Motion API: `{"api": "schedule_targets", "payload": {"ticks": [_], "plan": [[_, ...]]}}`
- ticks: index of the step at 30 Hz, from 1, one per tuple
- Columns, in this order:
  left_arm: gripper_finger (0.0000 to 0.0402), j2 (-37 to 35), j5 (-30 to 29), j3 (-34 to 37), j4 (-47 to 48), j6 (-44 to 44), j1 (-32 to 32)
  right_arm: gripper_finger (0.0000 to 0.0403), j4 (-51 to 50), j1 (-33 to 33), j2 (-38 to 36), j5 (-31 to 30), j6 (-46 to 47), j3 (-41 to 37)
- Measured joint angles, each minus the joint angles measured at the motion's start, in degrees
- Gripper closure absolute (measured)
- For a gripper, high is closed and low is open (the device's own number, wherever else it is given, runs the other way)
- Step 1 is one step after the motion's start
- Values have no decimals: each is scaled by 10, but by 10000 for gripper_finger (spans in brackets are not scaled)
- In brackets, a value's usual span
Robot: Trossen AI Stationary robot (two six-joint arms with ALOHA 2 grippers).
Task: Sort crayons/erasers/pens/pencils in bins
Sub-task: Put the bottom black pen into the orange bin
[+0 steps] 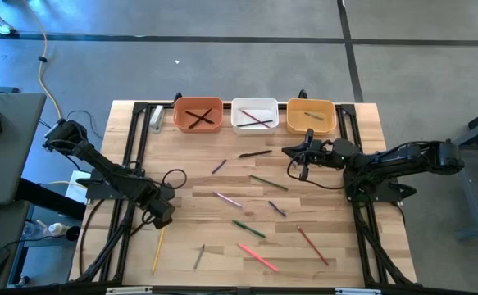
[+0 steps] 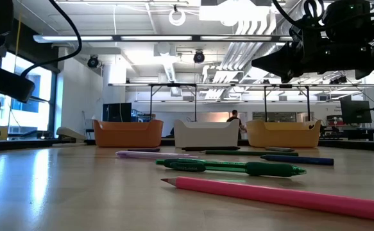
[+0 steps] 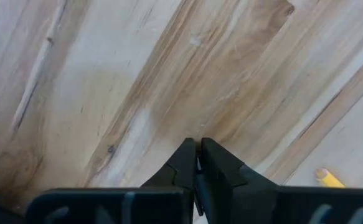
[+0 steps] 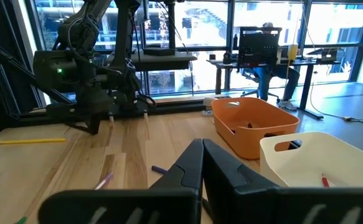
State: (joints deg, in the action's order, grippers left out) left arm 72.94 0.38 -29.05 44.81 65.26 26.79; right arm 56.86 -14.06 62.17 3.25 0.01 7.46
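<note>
Three bins stand in a row at the table's far edge: terracotta (image 1: 198, 115), white (image 1: 255, 115) and yellow-orange (image 1: 311, 117), each with a stick or two inside. About ten sticks lie loose on the wood, among them a black one (image 1: 255, 153), a green one (image 1: 269, 183), a pink one (image 1: 229, 199) and a yellow pencil (image 1: 157, 250). My left gripper (image 1: 163, 217) is shut and empty, low over bare wood (image 3: 197, 155), just beyond the yellow pencil's far end (image 3: 327, 178). My right gripper (image 1: 290, 152) is shut and empty (image 4: 201, 148), raised above the table in front of the yellow-orange bin.
A green pen (image 2: 231, 167) and a pink pencil (image 2: 283, 196) lie toward the table's front. A red stick (image 1: 312, 246) and a grey one (image 1: 199, 256) lie near the front edge. A black cable loop (image 1: 173, 176) lies beside the left arm. A black frame edges the table.
</note>
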Motion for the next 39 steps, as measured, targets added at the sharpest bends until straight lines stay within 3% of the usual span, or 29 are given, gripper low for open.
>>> {"api": "schedule_targets", "payload": {"ticks": [8, 17, 27, 34, 39], "plan": [[400, -6, -3, -25, -18, -29, -29, 402, 0, 0, 0, 0, 1, 0], [401, -6, -54, -66, -40, -83, -78, 402, -1, 0, 0, 0, 1, 0], [401, -10, -174, -80, -258, -175, -111, 402, -10, 5, 0, 0, 26, 0], [401, -10, -208, -80, -419, -239, -126, 402, -16, 103, 11, -5, 117, 0], [401, -10, -224, -80, -511, -275, -133, 402, -9, 208, 59, -89, 151, 12]]}}
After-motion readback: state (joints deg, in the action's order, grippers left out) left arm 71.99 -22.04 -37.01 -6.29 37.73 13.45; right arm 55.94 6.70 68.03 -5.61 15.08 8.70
